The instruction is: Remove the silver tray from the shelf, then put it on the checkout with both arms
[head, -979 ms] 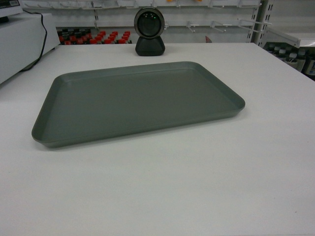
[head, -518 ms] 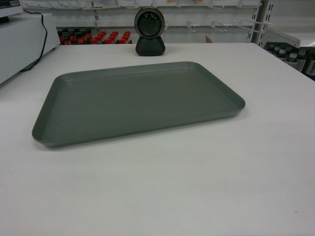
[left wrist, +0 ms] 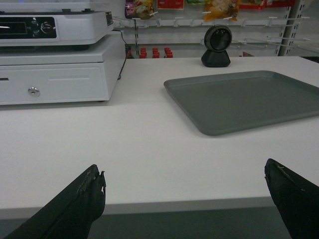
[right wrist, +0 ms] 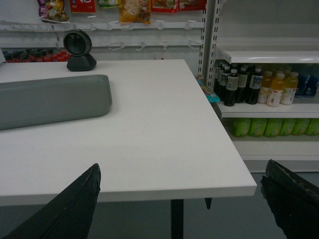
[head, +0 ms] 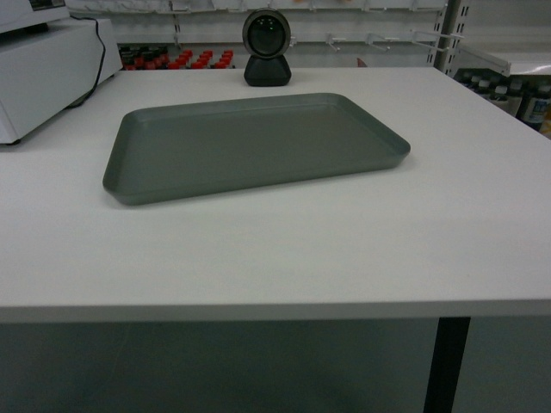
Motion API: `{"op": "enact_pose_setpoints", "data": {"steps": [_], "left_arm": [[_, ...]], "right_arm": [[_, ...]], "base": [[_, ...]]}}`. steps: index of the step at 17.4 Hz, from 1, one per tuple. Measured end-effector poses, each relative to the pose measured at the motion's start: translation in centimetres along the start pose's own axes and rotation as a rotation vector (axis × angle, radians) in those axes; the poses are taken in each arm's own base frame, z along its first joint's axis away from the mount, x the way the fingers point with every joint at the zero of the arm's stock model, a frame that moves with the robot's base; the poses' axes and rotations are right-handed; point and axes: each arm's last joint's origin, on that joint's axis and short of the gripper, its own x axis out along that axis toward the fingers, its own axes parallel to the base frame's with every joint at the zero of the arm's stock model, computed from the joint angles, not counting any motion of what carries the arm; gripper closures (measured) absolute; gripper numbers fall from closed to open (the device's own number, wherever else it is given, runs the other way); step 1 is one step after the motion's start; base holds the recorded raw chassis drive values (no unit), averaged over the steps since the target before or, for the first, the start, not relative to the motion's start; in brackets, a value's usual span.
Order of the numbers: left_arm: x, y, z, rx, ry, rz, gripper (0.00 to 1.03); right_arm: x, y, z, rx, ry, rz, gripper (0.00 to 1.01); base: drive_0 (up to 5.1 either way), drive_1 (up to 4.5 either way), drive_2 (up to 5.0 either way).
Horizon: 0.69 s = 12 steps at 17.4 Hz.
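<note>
The tray [head: 256,144] lies flat on the checkout [head: 344,249], long axis left to right. Both grippers, left [left wrist: 184,199] and right [right wrist: 182,201], hang spread and empty off the near edge.

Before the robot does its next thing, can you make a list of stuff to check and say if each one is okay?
1. Silver tray lies flat on the checkout: ok.
2. Tray sits away from the counter edges: ok.
3. Tray keeps clear of the black scanner: ok, a gap shows.
4. Left gripper open and holding nothing: ok.
5. Right gripper open and holding nothing: ok.
6. Both grippers off the tray, at the near counter edge: ok.
</note>
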Motion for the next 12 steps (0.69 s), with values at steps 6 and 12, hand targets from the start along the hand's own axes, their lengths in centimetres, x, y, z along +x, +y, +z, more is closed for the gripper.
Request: {"op": "enact_pose_setpoints", "data": {"steps": [6, 12], "left_arm": [[0.0, 0.0, -0.05, 0.0, 0.005, 0.0, 0.05], [0.0, 0.0, 0.01, 0.0, -0.002, 0.0, 0.05]], "right_arm": [[0.0, 0.0, -0.03, 0.0, 0.003, 0.0, 0.03], [0.0, 0.0, 0.02, 0.0, -0.002, 0.0, 0.03]], "base": [[-0.1, -4.29, 4.1], [-0.1, -4.26, 4.1]]}}
